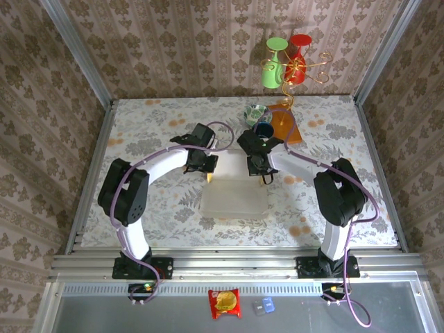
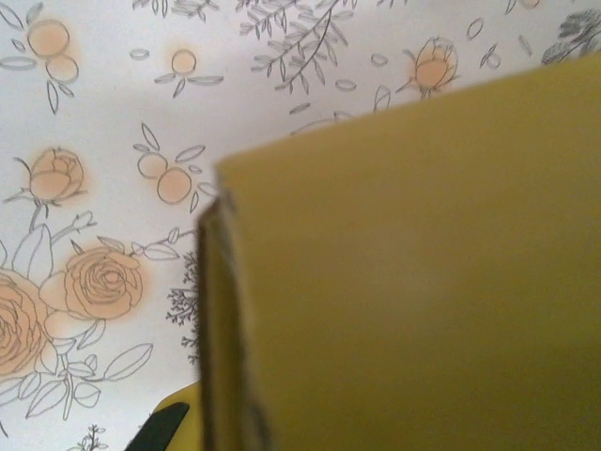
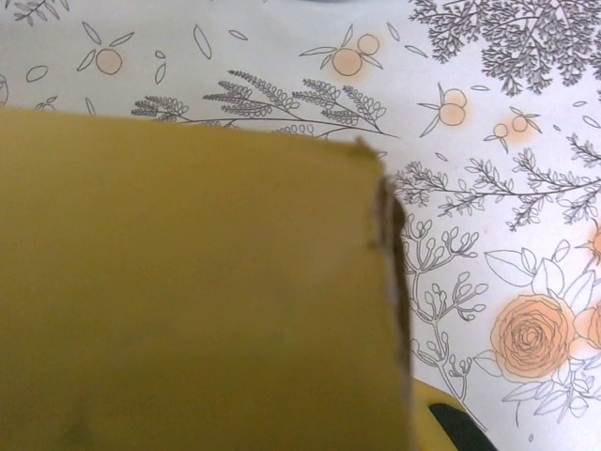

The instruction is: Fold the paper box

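- Where both arms bend inward, the paper box (image 1: 234,198) lies mid-table.
- The left gripper (image 1: 206,170) sits at its 11 o'clock corner and the right gripper (image 1: 261,175) at 1 o'clock.
- The left one grips the box; whether the right one does cannot be told.

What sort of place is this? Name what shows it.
Probably a robot test cell dressed up as a home: damask wallpaper on panels held in aluminium posts, a floral tablecloth, and a gold wire mug stand behind a left arm and right arm bolted to a rail.
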